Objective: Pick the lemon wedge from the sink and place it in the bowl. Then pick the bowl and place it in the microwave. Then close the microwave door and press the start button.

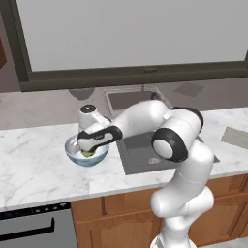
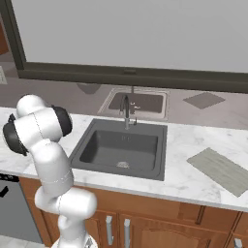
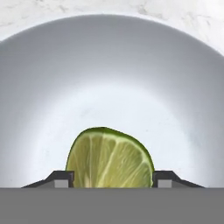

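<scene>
The bowl [image 1: 73, 155] stands on the marble counter left of the sink [image 1: 140, 150], and its pale inside [image 3: 109, 65] spreads across the hand view. My gripper [image 1: 88, 150] reaches down into the bowl. The yellow-green lemon wedge [image 3: 109, 159] sits between the two fingertips [image 3: 61, 178], which touch its sides, so the gripper [image 3: 112, 180] is shut on it just above the bowl's bottom. A bit of the wedge [image 1: 87, 154] shows green under the hand. The sink [image 2: 121, 145] with its faucet [image 2: 126, 110] lies in the counter's middle. The microwave is out of view.
A grey mat [image 2: 220, 169] lies on the counter right of the sink. A wide window runs behind the counter. A dark appliance front [image 1: 34, 227] sits under the counter at the left, with wooden cabinet doors [image 2: 145, 223] below the sink.
</scene>
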Controlling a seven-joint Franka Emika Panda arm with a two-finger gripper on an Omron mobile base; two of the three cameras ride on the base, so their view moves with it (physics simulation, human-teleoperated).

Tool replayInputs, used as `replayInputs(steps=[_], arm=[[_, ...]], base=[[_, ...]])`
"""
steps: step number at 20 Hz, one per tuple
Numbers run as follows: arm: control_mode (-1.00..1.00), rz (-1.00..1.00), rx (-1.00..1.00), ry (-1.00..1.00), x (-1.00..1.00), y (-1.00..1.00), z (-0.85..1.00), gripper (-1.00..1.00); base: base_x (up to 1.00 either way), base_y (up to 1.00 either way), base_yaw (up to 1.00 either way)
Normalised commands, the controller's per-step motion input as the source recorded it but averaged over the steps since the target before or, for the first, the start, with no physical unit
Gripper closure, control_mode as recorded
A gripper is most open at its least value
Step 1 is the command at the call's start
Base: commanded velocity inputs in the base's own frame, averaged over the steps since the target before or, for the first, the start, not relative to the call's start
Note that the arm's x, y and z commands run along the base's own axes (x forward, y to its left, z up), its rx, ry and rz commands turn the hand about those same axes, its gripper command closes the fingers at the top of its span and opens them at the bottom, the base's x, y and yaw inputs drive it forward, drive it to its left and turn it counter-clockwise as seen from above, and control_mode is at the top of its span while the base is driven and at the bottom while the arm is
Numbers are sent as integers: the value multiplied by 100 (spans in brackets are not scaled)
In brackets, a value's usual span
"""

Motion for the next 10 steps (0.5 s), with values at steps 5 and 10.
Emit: replayInputs(steps=[5, 10], arm=[[-100, 0, 0, 0, 4, 9, -10, -100], [-100, 0, 0, 0, 0, 0, 12, -100]], base=[[0, 0, 0], [0, 0, 0]])
